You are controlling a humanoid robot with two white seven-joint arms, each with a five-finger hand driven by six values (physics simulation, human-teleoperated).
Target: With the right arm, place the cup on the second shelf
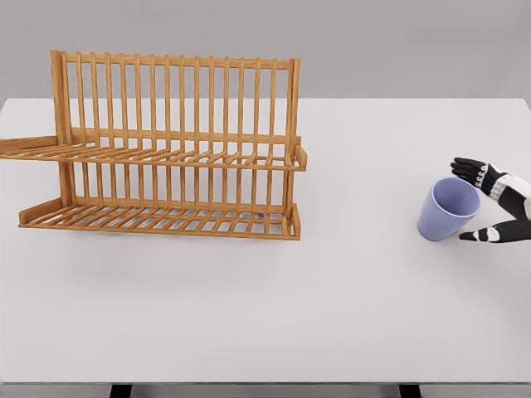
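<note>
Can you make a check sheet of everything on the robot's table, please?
Surface: plain white table, bare apart from the two things below.
Job's things: lavender plastic cup standing at the right; two-tier wooden slatted rack at the left, both shelves bare.
Clutter: nothing seen.
Hands: right hand beside the cup, black fingers spread around it, no clear grip yet; left hand not in view.
Cables: nothing seen.
Surroundings: grey wall behind.

I found nothing to read from my station: no text, label, brand, number or sign stood on any surface in the head view.
</note>
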